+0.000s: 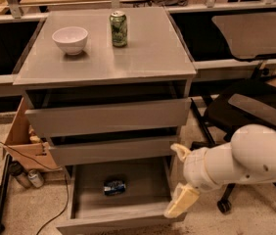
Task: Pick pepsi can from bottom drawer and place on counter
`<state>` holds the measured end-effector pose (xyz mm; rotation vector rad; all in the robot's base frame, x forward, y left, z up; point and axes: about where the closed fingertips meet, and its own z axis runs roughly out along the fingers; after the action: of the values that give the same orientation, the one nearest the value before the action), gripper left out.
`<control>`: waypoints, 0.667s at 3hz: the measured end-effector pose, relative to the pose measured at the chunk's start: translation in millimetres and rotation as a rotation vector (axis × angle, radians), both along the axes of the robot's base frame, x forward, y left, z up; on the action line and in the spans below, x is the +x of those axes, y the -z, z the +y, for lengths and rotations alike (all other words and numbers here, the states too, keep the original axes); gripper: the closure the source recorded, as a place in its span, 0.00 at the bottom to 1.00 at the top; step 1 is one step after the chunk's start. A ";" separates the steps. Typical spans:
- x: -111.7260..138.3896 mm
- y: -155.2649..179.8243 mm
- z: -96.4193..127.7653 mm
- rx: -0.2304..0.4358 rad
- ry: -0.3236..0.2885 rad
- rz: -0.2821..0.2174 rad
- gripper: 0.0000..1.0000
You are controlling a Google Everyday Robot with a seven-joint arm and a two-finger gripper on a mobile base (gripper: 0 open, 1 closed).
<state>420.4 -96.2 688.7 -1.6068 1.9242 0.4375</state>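
Note:
The pepsi can (114, 186) lies on its side in the middle of the bottom drawer (86, 214), which is pulled open. My gripper (179, 176) is at the drawer's front right corner, right of the can and apart from it. Its two cream fingers (181, 201) are spread open and hold nothing. The grey counter (143, 58) tops the cabinet above.
A white bowl (70, 39) and a green can (119, 28) stand on the counter. The two upper drawers (108, 116) stick out slightly. An office chair (248, 106) stands to the right. A cardboard box (23, 141) and bottles (28, 176) are on the floor at the left.

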 end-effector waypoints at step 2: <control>26.1 100.5 68.0 -0.033 -0.016 -0.003 0.00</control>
<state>446.5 -28.2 588.2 -1.6440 1.9272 0.4117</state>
